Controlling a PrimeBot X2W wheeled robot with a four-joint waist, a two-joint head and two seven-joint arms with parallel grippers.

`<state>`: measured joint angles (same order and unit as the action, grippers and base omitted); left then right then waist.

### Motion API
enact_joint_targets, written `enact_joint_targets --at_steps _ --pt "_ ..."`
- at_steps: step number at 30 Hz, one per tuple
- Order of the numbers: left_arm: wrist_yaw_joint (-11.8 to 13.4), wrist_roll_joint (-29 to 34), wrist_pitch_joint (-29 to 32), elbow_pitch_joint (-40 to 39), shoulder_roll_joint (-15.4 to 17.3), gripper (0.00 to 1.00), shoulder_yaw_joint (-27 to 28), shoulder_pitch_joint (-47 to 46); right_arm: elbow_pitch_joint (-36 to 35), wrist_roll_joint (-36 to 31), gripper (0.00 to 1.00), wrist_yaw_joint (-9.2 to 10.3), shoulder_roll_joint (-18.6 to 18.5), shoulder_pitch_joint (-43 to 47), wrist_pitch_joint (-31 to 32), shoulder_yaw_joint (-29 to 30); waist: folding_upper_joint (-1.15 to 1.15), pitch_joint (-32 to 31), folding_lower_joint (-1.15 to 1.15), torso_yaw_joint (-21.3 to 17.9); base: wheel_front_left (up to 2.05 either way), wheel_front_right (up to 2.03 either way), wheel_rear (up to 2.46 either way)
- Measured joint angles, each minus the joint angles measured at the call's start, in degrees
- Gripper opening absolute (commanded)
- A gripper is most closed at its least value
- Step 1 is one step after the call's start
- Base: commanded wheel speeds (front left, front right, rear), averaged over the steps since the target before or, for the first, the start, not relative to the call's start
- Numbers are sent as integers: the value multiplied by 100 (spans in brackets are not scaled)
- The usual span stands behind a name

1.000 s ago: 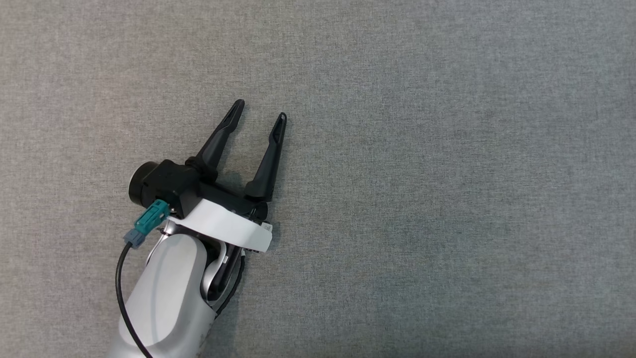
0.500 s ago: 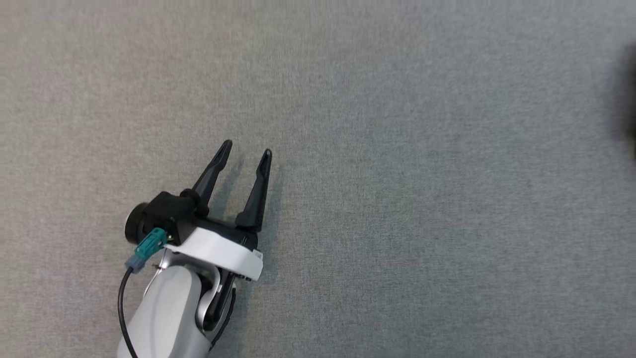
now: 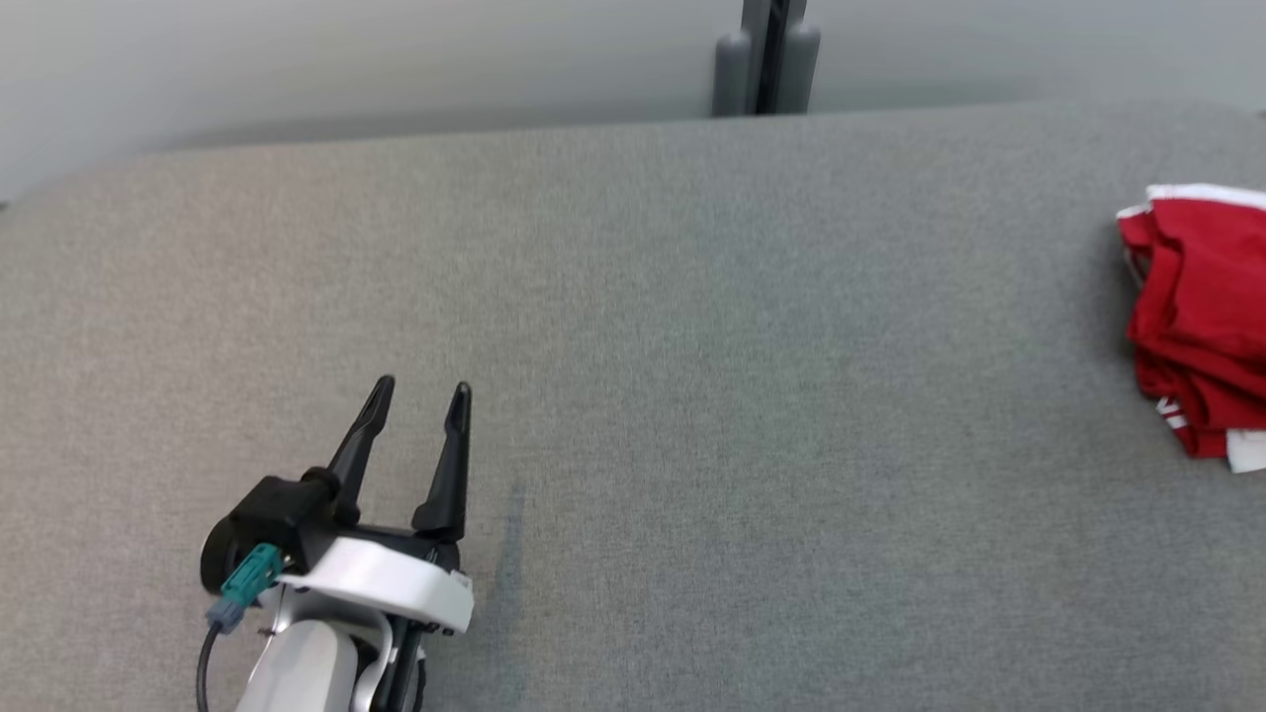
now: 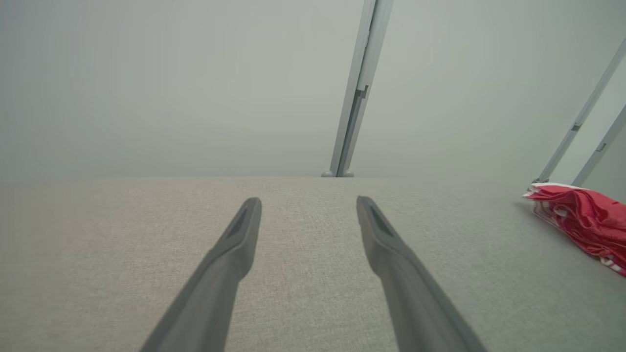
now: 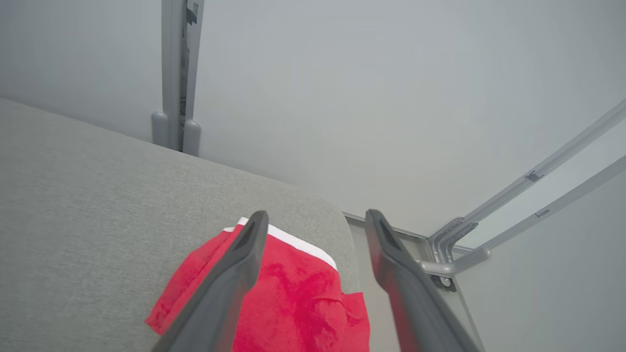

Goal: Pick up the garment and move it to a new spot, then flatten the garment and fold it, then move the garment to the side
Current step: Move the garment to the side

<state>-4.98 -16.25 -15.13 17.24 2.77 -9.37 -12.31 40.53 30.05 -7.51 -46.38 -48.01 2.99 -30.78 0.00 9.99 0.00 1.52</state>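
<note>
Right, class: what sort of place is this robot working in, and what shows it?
Probably a test lab for folding clothes: a wide table covered in grey fabric, a bare pale wall with a metal post behind it, and one red garment near the table's corner.

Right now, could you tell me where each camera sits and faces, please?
Head view: on the head, facing down over the grey table; left gripper lower left.
Left wrist view: on that wrist, low along the table toward the post, between its fingers.
Right wrist view: on that wrist, down past the open right gripper onto the red garment.
All share garment and post.
</note>
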Motion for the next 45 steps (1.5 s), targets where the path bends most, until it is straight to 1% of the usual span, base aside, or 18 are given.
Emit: enact_joint_targets --at_steps 3,7,9,10,14,19,21,23,25,27,32,35,37,40,45 --pt "1 62 0 -55 1 100 144 169 -179 250 100 0 495 255 -403 244 0 -273 0 -17 0 0 0" --pt "9 99 0 -158 0 100 257 375 -524 98 100 0 877 629 -1015 536 0 -583 0 -13 0 0 0" --pt "12 121 0 -227 0 100 299 455 -706 -1 100 0 1163 878 -1308 776 0 -703 0 6 0 0 0" --pt "12 121 0 -227 0 100 299 455 -706 -1 100 0 1163 878 -1308 776 0 -703 0 6 0 0 0" --pt "37 163 0 -322 2 100 381 642 -1155 -399 100 0 1762 1432 -1608 1232 0 -886 0 63 0 0 0" --pt "66 174 0 -450 2 100 444 844 -1855 -1028 100 0 2548 2253 -1738 1792 0 -1047 0 132 0 0 0" --pt "77 174 0 -490 1 100 452 908 -2109 -1323 100 0 2850 2598 -1766 1952 0 -1091 0 160 0 0 0" --pt "110 171 0 -528 1 100 467 978 -2323 -1464 100 0 3186 2936 -1770 2114 0 -1131 0 181 0 0 0" --pt "180 153 0 -523 2 100 479 1050 -2449 -1689 100 0 3457 3239 -1773 2148 0 -1163 0 196 0 0 0" --pt "236 352 1 -541 4 100 455 1112 -2496 -1916 100 0 3630 3471 -1773 2106 0 -1187 0 207 0 0 0" --pt "321 412 0 -683 7 100 399 1195 -2606 -2226 100 0 4001 3785 -1788 2242 0 -1214 0 233 0 0 0" --pt "387 207 0 -668 -1 100 375 1226 -2648 -2420 100 0 4107 3968 -1790 2328 0 -1207 0 242 0 0 0" --pt "399 225 0 -670 7 100 361 1224 -2693 -2458 100 0 4194 4023 -1791 2477 0 -1196 0 244 0 0 0" --pt "402 255 0 -675 1 100 342 1223 -2767 -2480 100 0 4267 4083 -1792 2554 0 -1182 0 241 0 0 0" --pt "377 308 0 -626 2 100 343 1223 -2713 -2505 100 1 4325 4167 -1792 2699 0 -1172 0 226 0 0 0"
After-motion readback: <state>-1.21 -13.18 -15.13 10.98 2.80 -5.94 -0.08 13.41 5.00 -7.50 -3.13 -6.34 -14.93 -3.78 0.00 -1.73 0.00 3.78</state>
